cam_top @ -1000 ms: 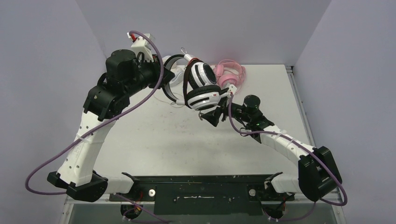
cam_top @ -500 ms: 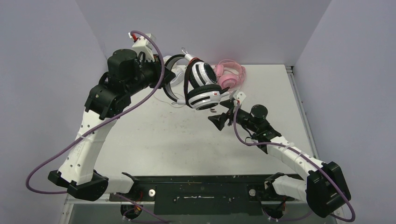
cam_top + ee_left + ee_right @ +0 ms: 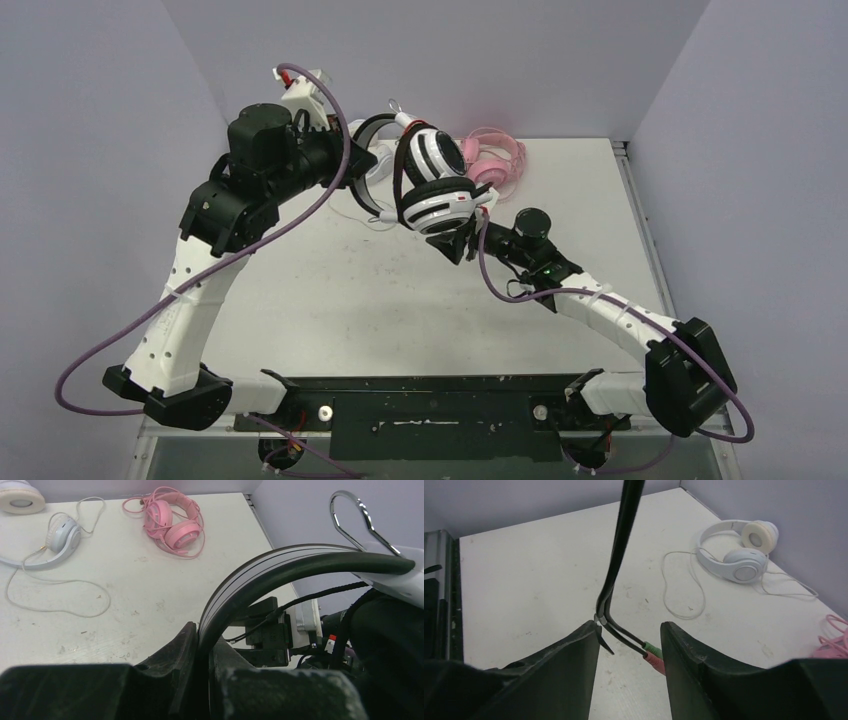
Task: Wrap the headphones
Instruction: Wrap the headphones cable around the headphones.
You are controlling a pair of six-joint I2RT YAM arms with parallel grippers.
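Seen from above, the right jaws have moved back in beneath the lifted black-and-white headphones (image 3: 435, 185). Left wrist: the left jaws clamp its headband (image 3: 280, 565). Right wrist: the right jaws stand partly apart, its black cable (image 3: 621, 545) hanging between them.

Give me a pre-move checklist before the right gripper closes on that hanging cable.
1. Headband of black-and-white headset clamped in left gripper: ok.
2. Its black cable inside the right gripper: ok, jaws open around it.
3. Cable centred in that gap: not ok, it hugs one finger.
4. Green and pink plugs clear of the table: ok.
5. Other sets, white headset and pink headset, away from the cable: ok, both lie apart on the table.
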